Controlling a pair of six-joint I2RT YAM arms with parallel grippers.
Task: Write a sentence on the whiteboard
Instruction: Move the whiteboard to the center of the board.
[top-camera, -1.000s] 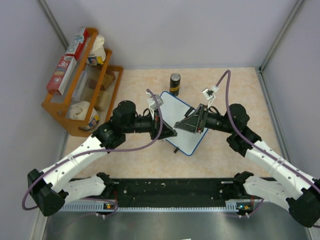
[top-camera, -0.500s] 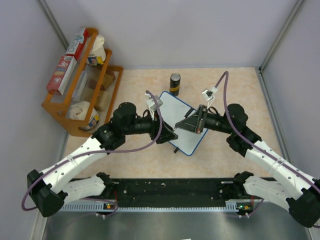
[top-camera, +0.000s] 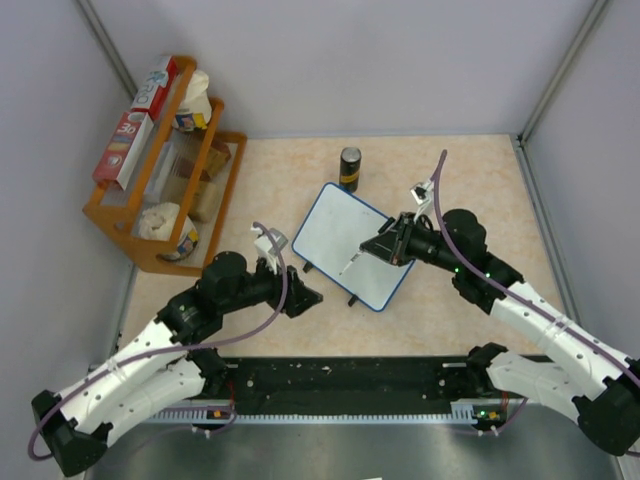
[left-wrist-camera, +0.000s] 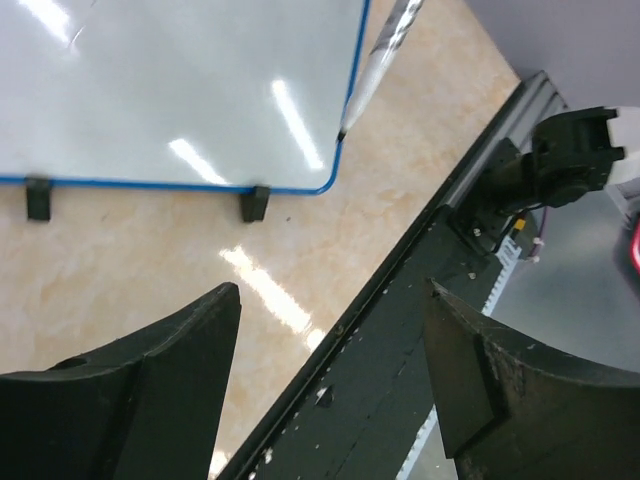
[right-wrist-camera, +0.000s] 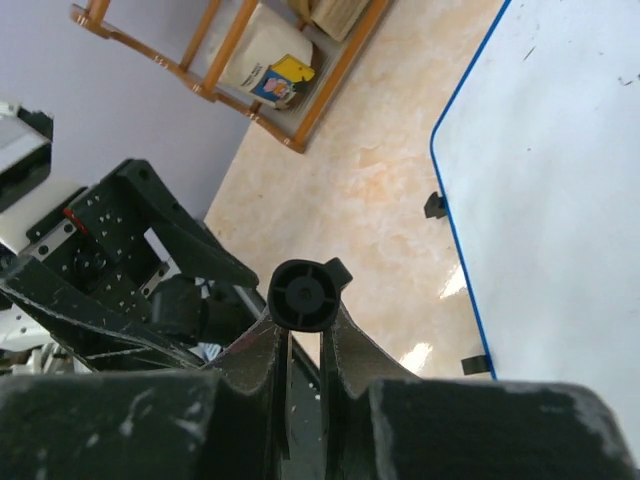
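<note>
Beige, marbled tabletop (top-camera: 470, 180) is enclosed by pale grey walls. The whiteboard (top-camera: 345, 225) is laid flat at the table's centre, turned askew, so that its long edge with the two black feet (left-wrist-camera: 255, 203) is faced toward seven o'clock. A dark can (top-camera: 350, 168) is stood at twelve o'clock from the board, just clear of its rim. A wooden rack (top-camera: 165, 165) of packets is set at ten o'clock, against the left wall.

The right gripper (top-camera: 385, 247) is held over the board's three o'clock side. Its jaws are pressed together on a marker (top-camera: 352, 264), whose round black end (right-wrist-camera: 303, 295) is seen pinched between the two fingers in the right wrist view. The marker is slanted toward eight o'clock, and its tip (left-wrist-camera: 345, 128) is seen over the white surface near the footed edge. Whether the tip is touching the surface cannot be told.

The left gripper (top-camera: 305, 298) is held at seven o'clock from the board, off its footed edge and apart from it. Its jaws are spread wide with nothing between them, as seen in the left wrist view (left-wrist-camera: 332, 295). There the whiteboard (left-wrist-camera: 180, 90) is placed at twelve o'clock, beyond the fingertips.
</note>
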